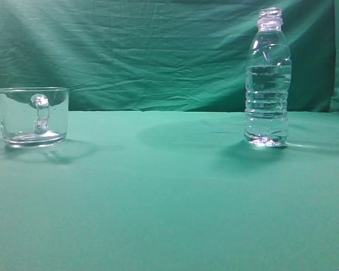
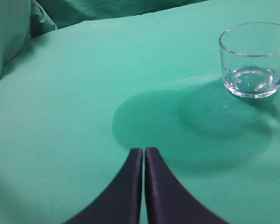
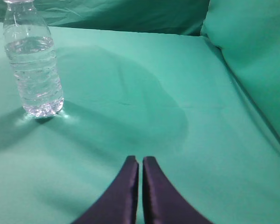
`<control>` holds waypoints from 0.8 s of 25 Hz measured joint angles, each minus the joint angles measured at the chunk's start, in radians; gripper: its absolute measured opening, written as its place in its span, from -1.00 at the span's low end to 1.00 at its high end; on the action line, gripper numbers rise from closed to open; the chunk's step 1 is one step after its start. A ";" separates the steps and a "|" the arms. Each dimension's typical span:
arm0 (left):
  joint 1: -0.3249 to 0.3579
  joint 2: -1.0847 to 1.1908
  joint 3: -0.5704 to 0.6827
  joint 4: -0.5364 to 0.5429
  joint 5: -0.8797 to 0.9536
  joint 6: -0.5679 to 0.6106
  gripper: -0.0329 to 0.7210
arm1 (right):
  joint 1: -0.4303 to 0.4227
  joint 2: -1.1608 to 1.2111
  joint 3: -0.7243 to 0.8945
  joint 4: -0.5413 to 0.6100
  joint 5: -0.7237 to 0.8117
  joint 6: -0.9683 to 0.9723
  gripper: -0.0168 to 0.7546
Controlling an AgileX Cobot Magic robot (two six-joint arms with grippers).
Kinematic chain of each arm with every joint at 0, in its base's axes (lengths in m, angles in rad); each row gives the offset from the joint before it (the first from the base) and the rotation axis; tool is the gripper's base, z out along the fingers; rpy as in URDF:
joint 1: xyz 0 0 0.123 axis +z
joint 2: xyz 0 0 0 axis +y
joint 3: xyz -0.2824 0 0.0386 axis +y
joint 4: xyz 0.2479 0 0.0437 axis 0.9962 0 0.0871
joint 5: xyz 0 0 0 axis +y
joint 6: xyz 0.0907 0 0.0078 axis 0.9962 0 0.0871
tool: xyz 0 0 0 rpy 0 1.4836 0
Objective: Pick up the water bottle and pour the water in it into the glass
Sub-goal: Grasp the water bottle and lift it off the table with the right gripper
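The water bottle (image 1: 266, 79) stands upright on the right of the green cloth, uncapped, with clear water (image 1: 266, 101) up to about two thirds of its height. It also shows in the right wrist view (image 3: 34, 60) at the upper left. The glass (image 1: 33, 116) stands at the left, handle toward the camera, and looks empty. It also shows in the left wrist view (image 2: 255, 59) at the upper right. My left gripper (image 2: 143, 150) is shut and empty, well short of the glass. My right gripper (image 3: 140, 159) is shut and empty, well short of the bottle. Neither gripper shows in the exterior view.
A green cloth (image 1: 169, 192) covers the table and rises as a wrinkled backdrop (image 1: 147, 51) behind it. Folds of cloth stand at the left edge in the left wrist view (image 2: 9, 37) and at the right edge in the right wrist view (image 3: 252, 56).
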State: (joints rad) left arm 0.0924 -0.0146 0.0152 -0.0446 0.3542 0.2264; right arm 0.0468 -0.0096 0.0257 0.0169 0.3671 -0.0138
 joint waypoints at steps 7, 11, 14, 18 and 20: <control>0.000 0.000 0.000 0.000 0.000 0.000 -0.91 | 0.000 0.000 0.000 0.000 0.000 0.000 -0.96; 0.000 0.000 0.000 0.000 0.000 0.000 -0.91 | 0.000 0.000 0.000 -0.008 -0.007 0.000 -0.96; 0.000 0.000 0.000 0.000 0.000 0.000 -0.91 | 0.000 0.000 0.002 0.041 -0.112 0.020 -0.96; 0.000 0.000 0.000 0.000 0.000 0.000 -0.91 | 0.000 0.000 0.002 0.106 -0.310 0.034 -0.96; 0.000 0.000 0.000 0.000 0.000 0.000 -0.91 | 0.000 0.000 0.002 0.113 -0.393 0.036 -0.96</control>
State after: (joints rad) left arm 0.0924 -0.0146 0.0152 -0.0446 0.3542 0.2264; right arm 0.0468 -0.0096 0.0274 0.1300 -0.0260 0.0226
